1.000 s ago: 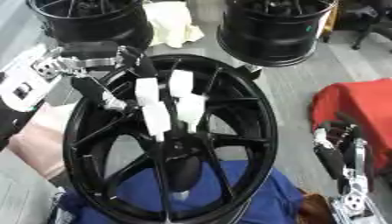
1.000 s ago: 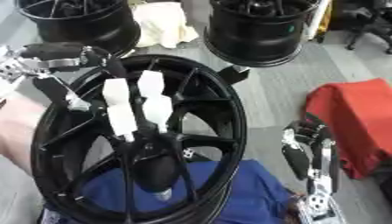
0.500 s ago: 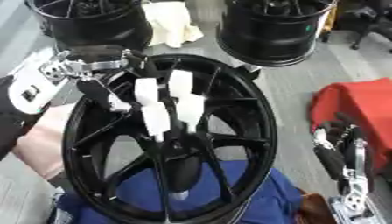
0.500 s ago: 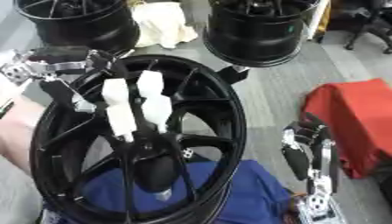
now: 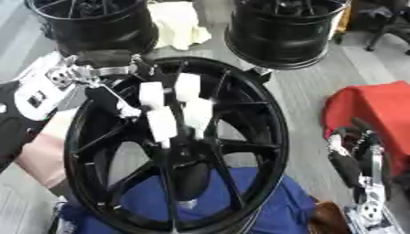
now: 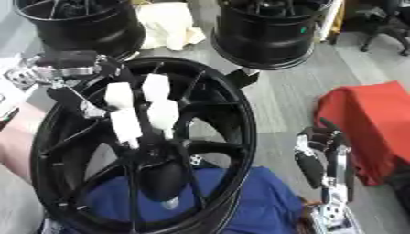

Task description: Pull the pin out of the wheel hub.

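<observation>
Left hand [image 5: 120, 98] reaching over the black wheel hub [image 5: 172, 146], which stands at centre; its fingers [image 5: 160, 123] are open beside the white blocks on the wheel. The pin itself cannot be made out, so extraction looks unfinished. Right hand [image 6: 324, 157] idles at lower right, fingers relaxed.

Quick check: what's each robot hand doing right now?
Left robot hand: fingers open beside the white blocks on the wheel; whether it grips the pin cannot be told.
Right robot hand: idle, open, holding nothing.
</observation>
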Available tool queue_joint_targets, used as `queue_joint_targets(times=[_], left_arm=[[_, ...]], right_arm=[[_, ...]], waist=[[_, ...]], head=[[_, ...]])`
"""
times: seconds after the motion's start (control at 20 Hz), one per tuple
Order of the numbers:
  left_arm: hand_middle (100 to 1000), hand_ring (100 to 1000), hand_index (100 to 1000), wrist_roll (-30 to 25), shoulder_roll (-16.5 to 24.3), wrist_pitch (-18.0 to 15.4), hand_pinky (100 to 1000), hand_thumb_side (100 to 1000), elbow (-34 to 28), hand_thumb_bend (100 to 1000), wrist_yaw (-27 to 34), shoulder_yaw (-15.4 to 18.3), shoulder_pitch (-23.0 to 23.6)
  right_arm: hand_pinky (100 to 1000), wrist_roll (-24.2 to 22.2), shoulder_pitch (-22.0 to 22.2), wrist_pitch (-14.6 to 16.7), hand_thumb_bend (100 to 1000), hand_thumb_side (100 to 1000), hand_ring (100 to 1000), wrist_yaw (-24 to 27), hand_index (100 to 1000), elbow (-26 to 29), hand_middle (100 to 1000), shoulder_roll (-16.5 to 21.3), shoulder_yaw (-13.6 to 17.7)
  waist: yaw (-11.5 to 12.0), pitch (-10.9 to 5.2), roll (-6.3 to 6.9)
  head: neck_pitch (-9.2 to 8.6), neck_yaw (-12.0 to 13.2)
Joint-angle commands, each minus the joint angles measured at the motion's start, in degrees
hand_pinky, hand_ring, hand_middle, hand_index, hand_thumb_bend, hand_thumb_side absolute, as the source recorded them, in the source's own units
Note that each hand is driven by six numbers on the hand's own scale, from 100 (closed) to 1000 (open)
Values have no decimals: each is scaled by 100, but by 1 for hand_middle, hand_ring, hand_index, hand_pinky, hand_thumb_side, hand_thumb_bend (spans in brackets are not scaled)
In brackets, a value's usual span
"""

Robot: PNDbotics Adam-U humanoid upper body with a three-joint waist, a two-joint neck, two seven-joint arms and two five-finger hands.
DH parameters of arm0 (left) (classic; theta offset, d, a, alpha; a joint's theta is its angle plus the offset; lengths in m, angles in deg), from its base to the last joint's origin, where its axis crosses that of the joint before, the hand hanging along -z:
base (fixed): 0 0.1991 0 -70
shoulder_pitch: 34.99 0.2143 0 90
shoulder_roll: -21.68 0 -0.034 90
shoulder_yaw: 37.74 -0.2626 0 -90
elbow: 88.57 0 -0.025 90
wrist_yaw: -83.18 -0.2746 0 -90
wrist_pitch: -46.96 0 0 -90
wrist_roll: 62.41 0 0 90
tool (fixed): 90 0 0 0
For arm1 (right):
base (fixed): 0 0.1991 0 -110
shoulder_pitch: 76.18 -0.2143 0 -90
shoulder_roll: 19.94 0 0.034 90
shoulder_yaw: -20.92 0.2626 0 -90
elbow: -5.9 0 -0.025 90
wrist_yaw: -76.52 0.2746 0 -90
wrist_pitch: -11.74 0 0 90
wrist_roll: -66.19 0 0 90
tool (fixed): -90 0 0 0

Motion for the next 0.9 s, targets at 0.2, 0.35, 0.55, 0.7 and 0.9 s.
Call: queue_joint_targets(times=[0.2, 0.35, 0.55, 0.7, 0.9], left_arm=[[655, 551, 807, -1983, 113, -2002, 648, 208, -121, 107, 223, 62, -154], [612, 496, 772, -1983, 139, -2002, 599, 124, -220, 100, 405, 72, -205], [591, 455, 755, -1983, 227, -2002, 563, 114, -366, 100, 634, 89, -250], [586, 437, 751, -1983, 331, -2002, 549, 112, -448, 100, 819, 140, -283], [585, 436, 748, -1983, 582, -2002, 553, 107, -582, 100, 1143, 306, -331]], right_arm=[[660, 5, -66, 6, 100, 325, 663, -8, 828, 66, 648, 59, 2], [660, 9, -62, 5, 100, 326, 663, -8, 828, 64, 649, 60, 6], [660, 12, -58, 3, 100, 326, 663, -7, 828, 62, 649, 62, 10], [660, 13, -55, 3, 100, 326, 664, -11, 829, 60, 649, 65, 13], [660, 16, -49, -4, 100, 326, 664, -17, 829, 57, 649, 74, 23]], waist=[[-6, -79, 6], [-3, -83, 3], [9, -89, 2], [22, -99, 5], [42, -115, 6]], head=[[-12, 26], [-6, 30], [-1, 29], [1, 21], [-8, 6]])
